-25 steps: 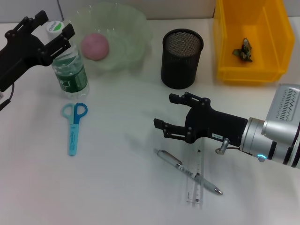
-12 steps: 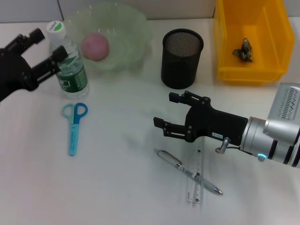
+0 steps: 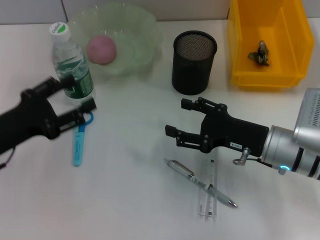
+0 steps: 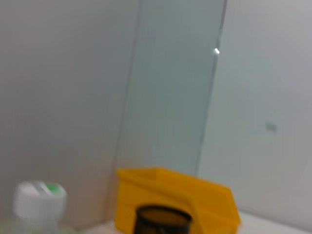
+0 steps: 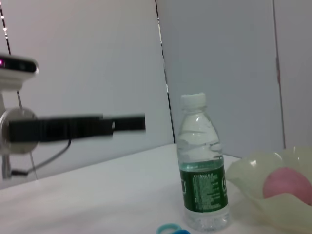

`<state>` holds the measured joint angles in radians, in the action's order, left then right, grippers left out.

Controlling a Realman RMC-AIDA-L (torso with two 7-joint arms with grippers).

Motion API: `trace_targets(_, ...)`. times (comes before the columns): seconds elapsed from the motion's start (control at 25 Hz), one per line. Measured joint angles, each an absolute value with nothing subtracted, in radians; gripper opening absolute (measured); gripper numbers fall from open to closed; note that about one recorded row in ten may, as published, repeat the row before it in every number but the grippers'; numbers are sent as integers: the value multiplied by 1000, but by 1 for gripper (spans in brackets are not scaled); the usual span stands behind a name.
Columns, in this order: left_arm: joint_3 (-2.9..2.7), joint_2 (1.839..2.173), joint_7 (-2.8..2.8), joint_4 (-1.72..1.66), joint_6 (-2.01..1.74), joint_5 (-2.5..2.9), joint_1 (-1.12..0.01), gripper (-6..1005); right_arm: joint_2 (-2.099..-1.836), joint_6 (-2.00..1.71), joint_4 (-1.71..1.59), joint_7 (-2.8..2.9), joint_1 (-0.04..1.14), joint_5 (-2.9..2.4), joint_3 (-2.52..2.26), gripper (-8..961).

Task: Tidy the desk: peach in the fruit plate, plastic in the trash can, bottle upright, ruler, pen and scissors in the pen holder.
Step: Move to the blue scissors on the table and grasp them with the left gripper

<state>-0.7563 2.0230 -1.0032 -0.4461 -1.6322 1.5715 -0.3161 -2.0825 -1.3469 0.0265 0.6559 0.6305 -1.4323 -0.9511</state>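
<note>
On the table (image 3: 130, 200), 3 of the jobs look done: the peach (image 3: 101, 49) lies in the fruit plate (image 3: 142, 37), the bottle (image 3: 72, 67) stands upright just beyond the left hand (image 3: 75, 102), and a crumpled scrap that is probably the plastic (image 3: 260, 53) sits in the yellow trash can (image 3: 295, 50). 3 items are left, since the pen holder (image 3: 194, 62) appears empty. The scissors (image 3: 79, 137) lie directly under and just in front of the left hand, their loops partly hidden by its lower finger; the pen (image 3: 200, 182) lies crossed over the ruler (image 3: 209, 192), both just in front of and below the right hand (image 3: 184, 122). The left hand has its fingers spread apart and holds nothing; the right hand is likewise spread and empty, hovering between the pen holder and the pen. Compared with 1 second ago, the left hand has drawn back and down toward the scissors, while the right hand has barely shifted. Judging by this, the scissors are the likely next pick.
</note>
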Motion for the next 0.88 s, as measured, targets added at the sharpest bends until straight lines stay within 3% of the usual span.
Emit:
trace_targets(0.36, -756, 2058, -989, -442, -1611, 1728, -316, 793, -2083, -1353, -92, 796, 573, -1486, -977, 817)
trace_targets(0.88, -756, 2062, -991, -431, -1587, 1763, -326, 791, -2078, -1364, -245, 964, 515, -1589, -979, 818)
